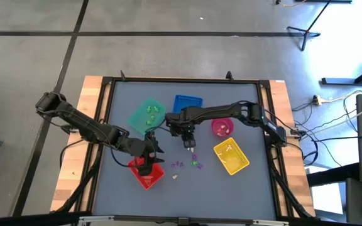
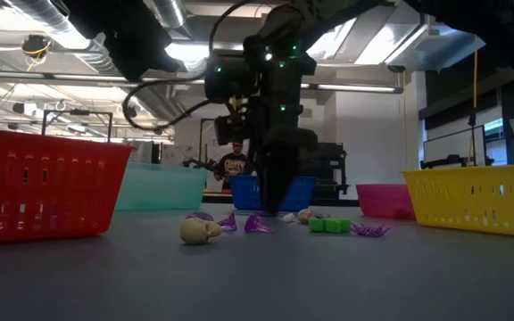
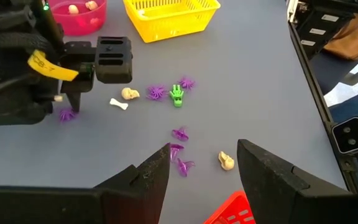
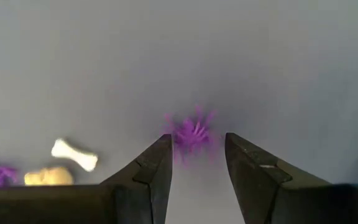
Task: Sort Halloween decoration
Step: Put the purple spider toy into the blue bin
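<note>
— Starting with the biggest thing, what can you make out?

— A grey table (image 1: 256,182) with a wooden edge, both dark arms reaching in over it. Four plastic trays sit on it: a green tray (image 1: 146,115), a blue tray (image 1: 187,103) partly covered by the right arm, a yellow tray (image 1: 231,156) and a red tray (image 1: 147,173), whose far part is hidden under the left arm. A round pink bowl (image 1: 222,127) stands between the blue and yellow trays.

— And the grippers?

— The right gripper (image 4: 196,163) is down at the table surface, fingers apart, with a purple spider (image 4: 192,134) lying between the tips; nothing is clamped. The left gripper (image 3: 204,163) hangs over the red tray's corner, fingers also spread and empty.

— Where are the Halloween decorations?

— Mostly loose on the table between the red and yellow trays (image 3: 178,96): purple spiders, a green skeleton hand (image 3: 177,96), a pale skull (image 3: 226,161), another skull (image 3: 129,94) and a white bone (image 3: 119,104). A few green bits lie in the green tray and pale ones in the pink bowl and yellow tray; from above they are too small to name.

— Anything else unclear?

— In the low view the right arm blocks the middle trinkets, and a person (image 2: 233,166) far behind the table is only partly visible.
</note>
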